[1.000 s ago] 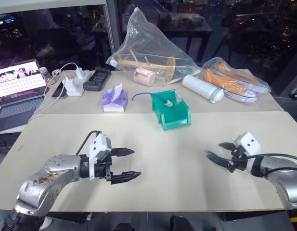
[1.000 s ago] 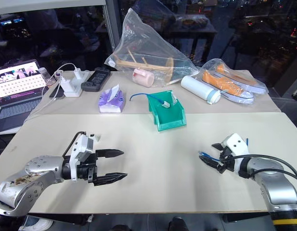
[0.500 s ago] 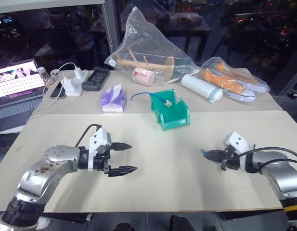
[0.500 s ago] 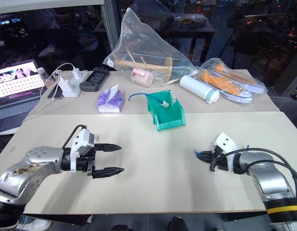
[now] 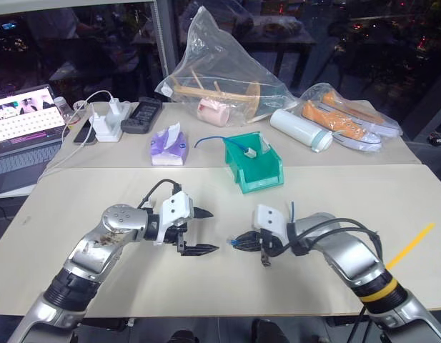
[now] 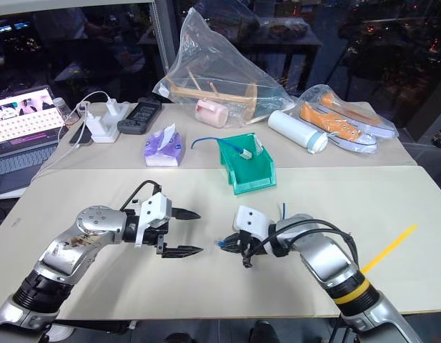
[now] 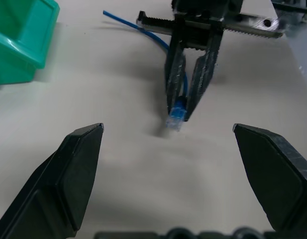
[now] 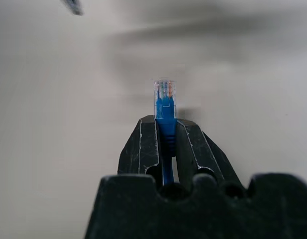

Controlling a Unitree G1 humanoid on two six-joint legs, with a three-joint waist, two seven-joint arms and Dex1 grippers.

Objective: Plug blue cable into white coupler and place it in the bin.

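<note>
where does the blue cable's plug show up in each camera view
Left eye: plug at right gripper tip, low centre.
Right eye: same, facing the left gripper.
Left wrist: centre, pinched in the opposite jaws.
Right wrist: centre, poking past its own jaws.
Shared landmark: the bin, in three views.

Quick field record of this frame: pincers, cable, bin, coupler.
left pincer: open, holds nothing, tips aimed at the right pincer across a small gap
right pincer: shut on the blue cable just behind its plug
plug: clear, sticks out past the fingertips, points toward the left pincer
cable tail: trails back beside the right wrist
bin: teal, on the table beyond both pincers, another blue cable and a small white piece inside
white coupler: cannot tell for sure; may be that white piece
</note>
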